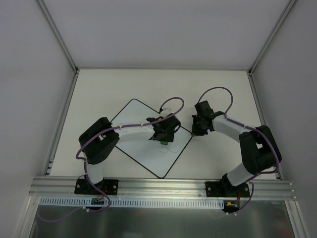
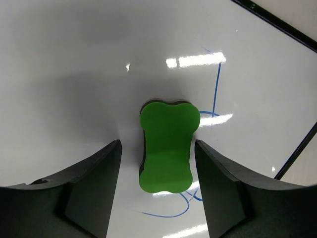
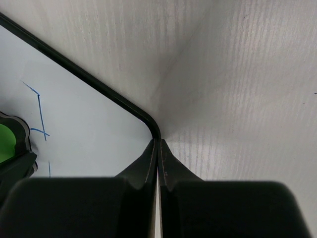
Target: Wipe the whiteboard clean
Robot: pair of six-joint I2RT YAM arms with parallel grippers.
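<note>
The whiteboard (image 1: 133, 119) lies turned like a diamond on the table and bears thin blue scribbles (image 2: 216, 84). A green bone-shaped eraser (image 2: 167, 146) rests flat on it. My left gripper (image 2: 157, 145) hangs over the eraser, open, one finger on each side; a gap shows on the left, while the right finger (image 2: 213, 178) is close to the eraser's edge. In the top view, this gripper (image 1: 163, 136) covers most of the eraser (image 1: 163, 142). My right gripper (image 3: 158, 141) is shut with nothing in it, its tips at the board's rounded right corner (image 3: 151, 124).
More blue lines (image 2: 168, 215) run just below the eraser. The board's black edge (image 2: 297, 148) and bare table lie to the right. Metal frame posts and white walls enclose the table (image 1: 99, 89); a rail (image 1: 163, 186) runs along the near edge.
</note>
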